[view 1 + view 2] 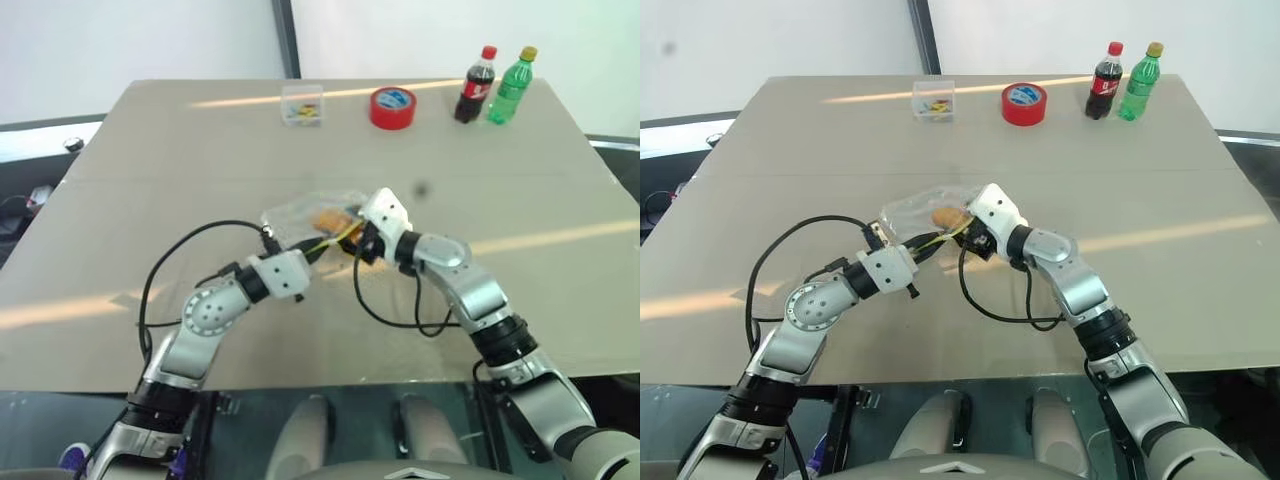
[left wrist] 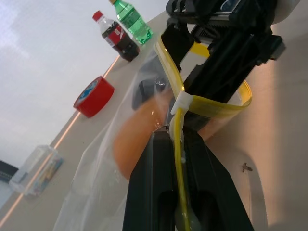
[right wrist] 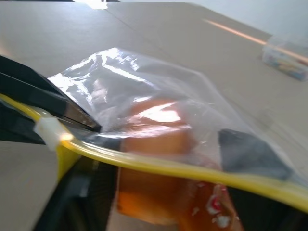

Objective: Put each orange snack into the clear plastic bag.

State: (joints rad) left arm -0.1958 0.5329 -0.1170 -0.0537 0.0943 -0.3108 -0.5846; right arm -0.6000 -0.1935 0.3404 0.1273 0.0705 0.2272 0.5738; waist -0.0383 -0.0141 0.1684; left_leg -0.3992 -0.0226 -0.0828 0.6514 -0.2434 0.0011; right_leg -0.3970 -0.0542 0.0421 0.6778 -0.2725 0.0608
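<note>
Left end effector [image 1: 923,247] clamped on the bag's [image 1: 915,213] yellow seal. Right end effector [image 1: 962,232] at the bag mouth, spread wide around a snack [image 1: 947,216].

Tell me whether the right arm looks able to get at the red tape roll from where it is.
Probably yes: the right end effector is at the clear plastic bag, and bare table lies between it and the red tape roll.

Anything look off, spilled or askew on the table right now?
Nothing stands out. The clear bag is held up by its yellow strip in the shut left pincer, an orange snack at its mouth by the right pincer. The two bottles, tape roll and small box stand tidy.
</note>
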